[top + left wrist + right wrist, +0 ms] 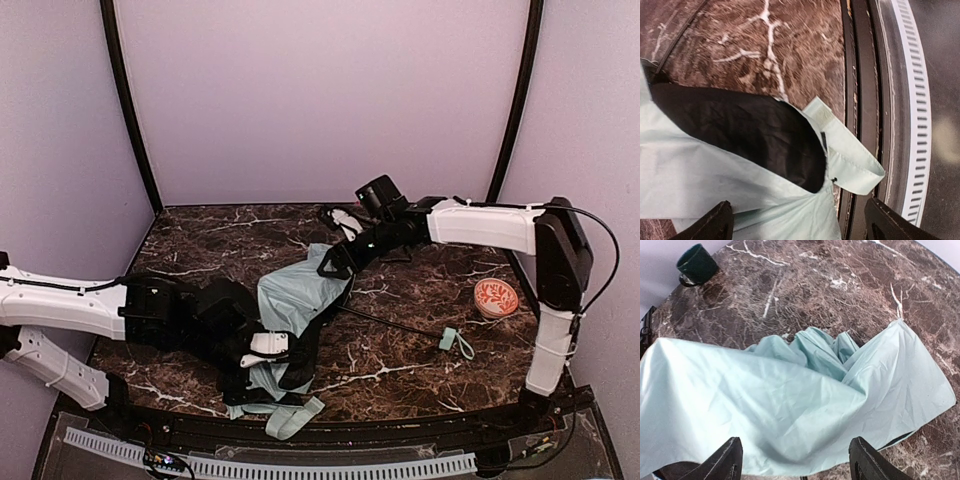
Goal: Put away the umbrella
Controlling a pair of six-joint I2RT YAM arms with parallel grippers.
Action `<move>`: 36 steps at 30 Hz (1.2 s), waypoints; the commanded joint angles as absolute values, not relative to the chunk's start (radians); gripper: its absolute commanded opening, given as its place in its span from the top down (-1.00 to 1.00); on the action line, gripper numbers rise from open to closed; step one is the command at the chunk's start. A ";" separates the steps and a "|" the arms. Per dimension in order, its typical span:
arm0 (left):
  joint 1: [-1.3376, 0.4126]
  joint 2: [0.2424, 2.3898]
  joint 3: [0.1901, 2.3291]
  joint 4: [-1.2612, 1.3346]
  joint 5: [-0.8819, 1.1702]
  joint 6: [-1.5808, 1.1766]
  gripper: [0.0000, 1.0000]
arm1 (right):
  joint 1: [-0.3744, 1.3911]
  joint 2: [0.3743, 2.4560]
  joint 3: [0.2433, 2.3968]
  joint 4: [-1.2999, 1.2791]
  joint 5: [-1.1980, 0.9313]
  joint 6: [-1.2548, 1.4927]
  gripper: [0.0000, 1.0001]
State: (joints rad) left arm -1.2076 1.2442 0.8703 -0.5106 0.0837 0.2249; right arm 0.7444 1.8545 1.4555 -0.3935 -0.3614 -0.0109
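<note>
The umbrella (300, 295) is lying half-collapsed on the desk (400, 375), its handle (455, 342) pointing right. The left arm is reaching low over the umbrella's near edge, and the right arm is stretching across the far side. The left fingers (715, 225) and right fingers (725, 460) are standing apart above the fabric, gripping nothing. Only the right wrist view is showing a dark cup (697, 262).

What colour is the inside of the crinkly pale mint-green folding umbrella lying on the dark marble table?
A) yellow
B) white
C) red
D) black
D: in the left wrist view the pale mint-green folding umbrella gapes open, and the black lining shows inside the mint fabric.
</note>
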 commanded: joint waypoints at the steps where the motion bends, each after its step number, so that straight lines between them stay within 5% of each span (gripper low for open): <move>1: -1.229 1.274 0.905 -0.672 0.088 0.373 -0.89 | 0.738 2.001 1.555 -0.353 -0.360 0.040 -0.46; 11: -1.231 1.419 0.873 -0.685 -0.095 0.508 -0.96 | 0.735 2.215 1.647 -0.402 -0.371 0.007 -0.40; 14: -1.232 1.463 0.857 -0.601 -0.198 0.543 -0.84 | 0.734 2.229 1.636 -0.396 -0.388 0.006 -0.39; 19: -1.232 1.479 0.945 -0.557 -0.242 0.529 0.41 | 0.736 2.239 1.617 -0.390 -0.444 -0.001 -0.35; 23: -1.232 1.423 0.948 -0.496 -0.186 0.549 1.00 | 0.741 2.249 1.618 -0.396 -0.479 -0.010 -0.33; 36: -1.232 1.344 1.016 -0.104 -0.066 0.552 0.92 | 0.775 2.175 1.593 -0.474 -0.659 -0.136 -0.29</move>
